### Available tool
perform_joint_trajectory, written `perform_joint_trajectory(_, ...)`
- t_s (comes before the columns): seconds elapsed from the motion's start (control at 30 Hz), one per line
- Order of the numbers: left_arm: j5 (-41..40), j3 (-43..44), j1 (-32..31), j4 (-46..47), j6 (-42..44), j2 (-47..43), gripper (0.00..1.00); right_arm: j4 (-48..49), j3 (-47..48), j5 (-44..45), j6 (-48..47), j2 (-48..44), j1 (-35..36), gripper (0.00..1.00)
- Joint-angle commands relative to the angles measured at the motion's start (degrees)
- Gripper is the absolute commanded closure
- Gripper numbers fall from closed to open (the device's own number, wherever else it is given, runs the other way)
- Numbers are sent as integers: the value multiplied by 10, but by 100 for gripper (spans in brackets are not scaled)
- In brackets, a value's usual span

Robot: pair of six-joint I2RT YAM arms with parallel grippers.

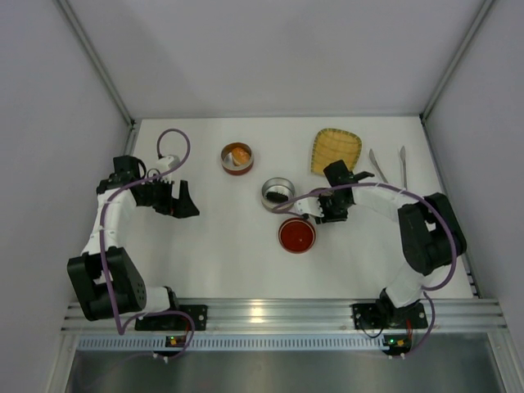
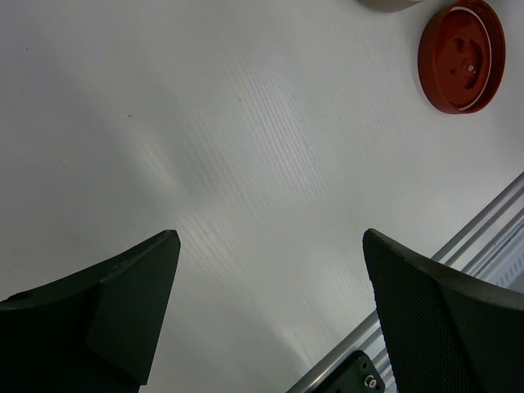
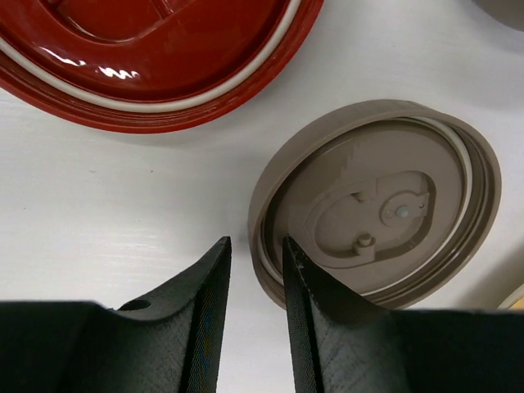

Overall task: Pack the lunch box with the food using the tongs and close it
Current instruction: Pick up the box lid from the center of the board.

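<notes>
The right fingers [image 3: 201,295] stand close together with a narrow gap. They straddle the near rim of a grey-brown lid [image 3: 385,213] that lies underside up on the tabletop [image 1: 221,246]. One finger is outside the rim and the other just inside it. A sliver of white shows between the outer finger and the rim, so I cannot tell whether they are pressing on it. Just beside that lid, on its far side in the wrist view, lies a larger red lid [image 3: 164,49], also underside up with a pale ring inside its edge.

The left fingers [image 2: 123,286] are spread wide, with only bare tabletop showing between them, well apart from everything else.

From above, a silver tin [image 1: 266,190] sits just beyond the right arm's wrist and holds the black piece [image 1: 279,195], which is too small to tell which way it points. Farther back and to the left, a red tin [image 1: 226,160] holds the orange chunk [image 1: 240,155].

A yellow woven tray [image 1: 336,151] lies at the back right. Beside it, near the right wall, are the tongs [image 1: 377,165]: two thin metal arms with their long axis running front to back. The arms draw closer together toward the near end; whether they meet there I cannot tell.
</notes>
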Motion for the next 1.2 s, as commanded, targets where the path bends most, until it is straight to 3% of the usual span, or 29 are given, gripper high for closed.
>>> perform_joint_trajectory(0.0, 11, -1, 1, 17, 1, -12, 2, -27, -27, -30, 7, -5, 17, 69)
perform_joint_trajectory(0.43, 9, 7, 1, 18, -4, -7, 2, -21, -35, -29, 14, 2, 17, 72)
perform_joint_trajectory(0.63, 8, 6, 1, 19, -5, -7, 2, -6, -39, -22, 23, 16, 18, 86)
perform_joint_trajectory(0.7, 9, 9, 1, 19, -6, -6, 2, -7, -41, -23, 28, 15, 17, 100)
perform_joint_trajectory(0.77, 13, 11, 1, 16, -6, -6, 2, -17, -32, -25, 46, 4, 17, 100)
perform_joint_trajectory(0.9, 26, 28, 1, 3, 1, -17, 2, -141, 44, -111, 87, -47, 2, 100)
perform_joint_trajectory(1.03, 40, 40, 1, 6, -2, -36, 2, -283, 179, -262, 119, -67, -55, 100)
perform_joint_trajectory(1.17, 80, 41, 1, 10, -6, -55, 1, -403, 268, -484, 128, -56, -95, 100)
